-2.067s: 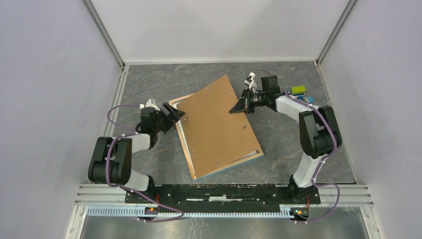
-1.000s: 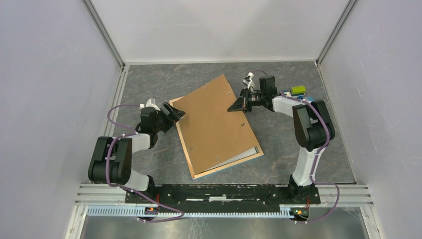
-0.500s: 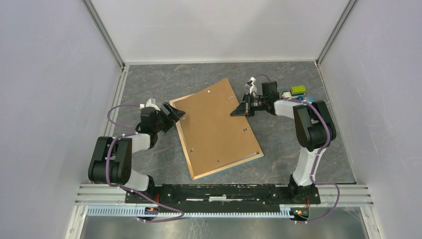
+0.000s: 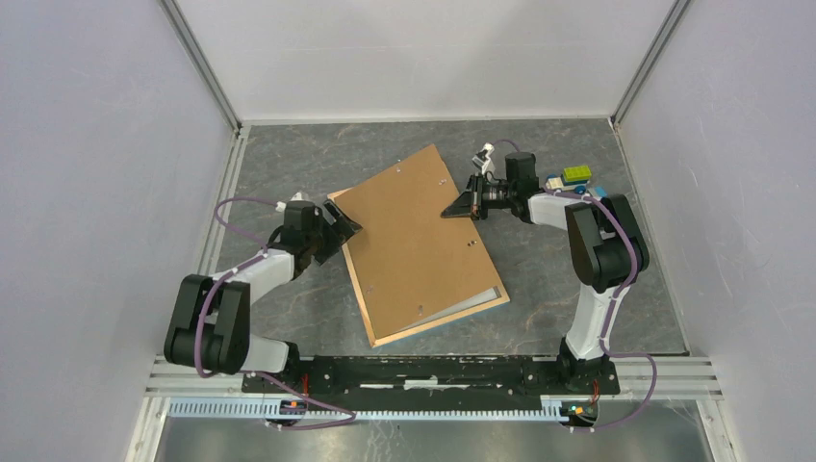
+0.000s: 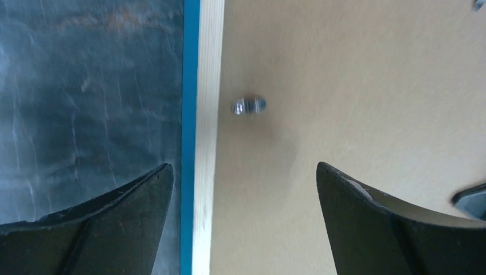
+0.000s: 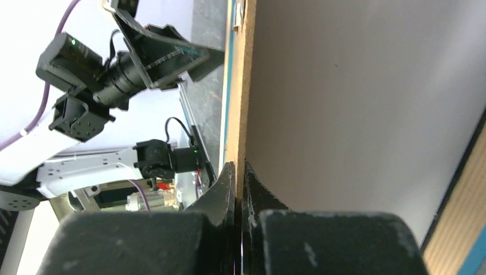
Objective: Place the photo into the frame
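Right, the frame (image 4: 443, 325) lies back up on the grey tabletop (image 4: 289, 154), turned at a slant, and I place everything by it. At the frame's near right corner a pale strip shows between the light wood rim and the brown hardboard backing sheet (image 4: 414, 241) that covers most of the frame. That sheet rests on the frame's left side and tilts up off its right side.

At the frame's far left corner is my left gripper (image 5: 243, 172), fingers spread wide and holding nothing. One fingertip is over the tabletop outside the frame's blue edge, the other over the backing sheet, with the wood rim between them. A small metal turn tab (image 5: 248, 106) sits on the sheet just inside that rim.

At the frame's far right side my right gripper (image 6: 239, 166) is pinched tight on the raised edge of the backing sheet. From that wrist I see a plain pale surface lying inside the frame under the sheet. As far as I can tell it is the photo (image 6: 355, 103), white back up, with its printed side hidden.

Beyond the frame's far right side, close to my right arm, lie a few small blocks (image 4: 577, 175), one green and one blue.
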Motion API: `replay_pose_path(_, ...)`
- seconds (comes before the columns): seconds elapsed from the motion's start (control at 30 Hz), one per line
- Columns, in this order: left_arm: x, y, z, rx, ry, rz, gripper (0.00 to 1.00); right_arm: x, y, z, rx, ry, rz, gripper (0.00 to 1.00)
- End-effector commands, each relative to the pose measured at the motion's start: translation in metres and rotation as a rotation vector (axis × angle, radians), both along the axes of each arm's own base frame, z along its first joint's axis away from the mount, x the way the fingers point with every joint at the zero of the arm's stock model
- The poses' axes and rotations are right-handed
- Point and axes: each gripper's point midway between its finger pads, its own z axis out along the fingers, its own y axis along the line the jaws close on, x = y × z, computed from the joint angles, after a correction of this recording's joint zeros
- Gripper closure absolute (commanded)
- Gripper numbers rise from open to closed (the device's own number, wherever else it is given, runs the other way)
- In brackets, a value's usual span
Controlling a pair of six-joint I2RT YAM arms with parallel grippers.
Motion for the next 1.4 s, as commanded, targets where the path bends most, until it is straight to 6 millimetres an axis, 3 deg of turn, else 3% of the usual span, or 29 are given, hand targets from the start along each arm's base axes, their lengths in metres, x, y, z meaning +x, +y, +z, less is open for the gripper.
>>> replay_pose_path(0.0, -0.034, 0.01, 0.012, 0.142, 0.16, 0.102, 0.0, 0.045, 0.005, 0.074, 0.076, -0.35, -0.07, 1.0)
replay_pose_path(0.17, -0.086, 0.018, 0.029, 0.176, 0.239, 0.18, 0.0, 0.066, 0.003, 0.104, 0.073, -0.426, -0.088, 1.0)
replay_pose_path(0.33, -0.121, 0.026, 0.041, 0.168, 0.255, 0.168, 0.01, 0.055, 0.003, 0.129, 0.146, -0.438, -0.045, 1.0)
replay_pose_path(0.4, -0.117, 0.019, 0.052, 0.147, 0.2, 0.117, 0.0, 0.045, 0.004, 0.13, 0.203, -0.403, -0.034, 1.0)
replay_pose_path(0.53, -0.091, -0.003, 0.075, 0.064, 0.071, 0.038, 0.0, 0.025, 0.005, 0.135, 0.347, -0.302, -0.036, 1.0)
replay_pose_path(0.67, -0.065, -0.008, 0.075, -0.02, 0.026, 0.029, 0.0, 0.014, 0.002, 0.143, 0.496, -0.211, -0.035, 1.0)
replay_pose_path(0.8, -0.038, -0.009, 0.07, -0.198, -0.024, 0.049, 0.0, 0.019, -0.001, 0.111, 0.481, -0.123, -0.05, 1.0)
replay_pose_path(0.93, -0.027, -0.003, 0.057, -0.179, -0.023, 0.074, 0.0, 0.032, -0.007, 0.061, 0.311, -0.064, -0.101, 1.0)
replay_pose_path(1.07, -0.015, 0.001, 0.064, -0.159, -0.112, 0.069, 0.0, 0.046, -0.019, 0.019, 0.094, -0.064, -0.117, 1.0)
replay_pose_path(1.23, -0.004, 0.002, 0.061, -0.121, -0.101, 0.051, 0.0, 0.051, -0.024, -0.007, -0.012, -0.027, -0.079, 1.0)
replay_pose_path(1.37, 0.004, 0.001, 0.043, -0.12, -0.049, 0.06, 0.0, 0.051, -0.022, -0.02, -0.021, 0.005, -0.069, 1.0)
